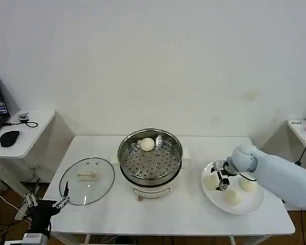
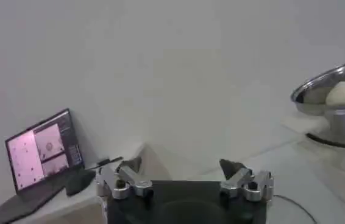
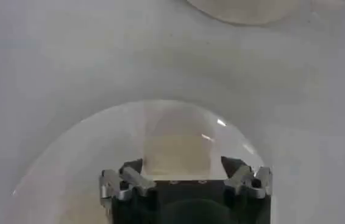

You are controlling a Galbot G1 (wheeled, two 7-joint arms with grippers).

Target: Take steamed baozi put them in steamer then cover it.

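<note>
shiny steel steamer (image 1: 150, 163), clear glass cover (image 1: 86, 180)

i'm looking down at a white table (image 1: 183, 214) set against a plain white wall (image 1: 153, 56). on its right part lies a flat white plate (image 1: 245, 208). off to the left stands a smaller white side table (image 1: 33, 133) with a black mouse (image 1: 9, 138) and a thin cable (image 1: 26, 121) on it, and an open laptop (image 2: 41, 152) with its screen lit. at the far right edge i see another white surface (image 1: 301, 127).
</note>
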